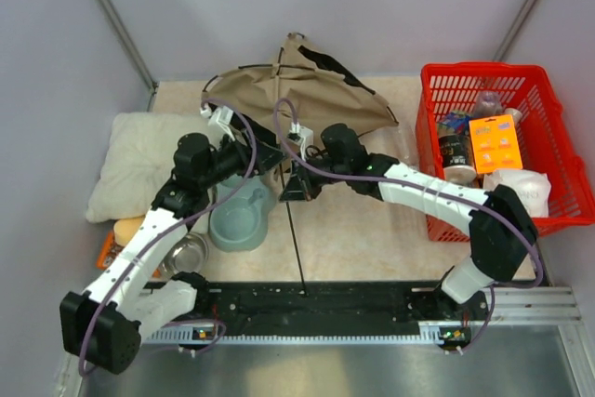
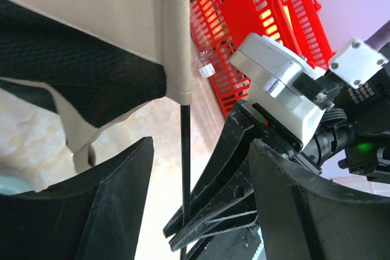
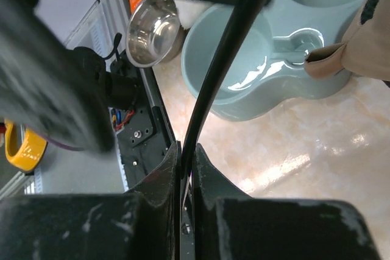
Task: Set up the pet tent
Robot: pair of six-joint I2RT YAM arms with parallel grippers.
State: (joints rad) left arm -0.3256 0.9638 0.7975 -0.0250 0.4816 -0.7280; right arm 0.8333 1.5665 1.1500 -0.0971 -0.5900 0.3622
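Observation:
The pet tent lies collapsed as tan fabric at the back middle of the table. One thin black pole runs from it toward the near edge. My right gripper is shut on this pole; in the right wrist view its jaws pinch the pole tightly. My left gripper is open beside it. In the left wrist view the pole comes out of a beige fabric sleeve and passes between my open left gripper, untouched by its fingers.
A cream pillow lies at the left. A teal double pet bowl and a steel bowl sit under the left arm. A red basket with several items stands at the right.

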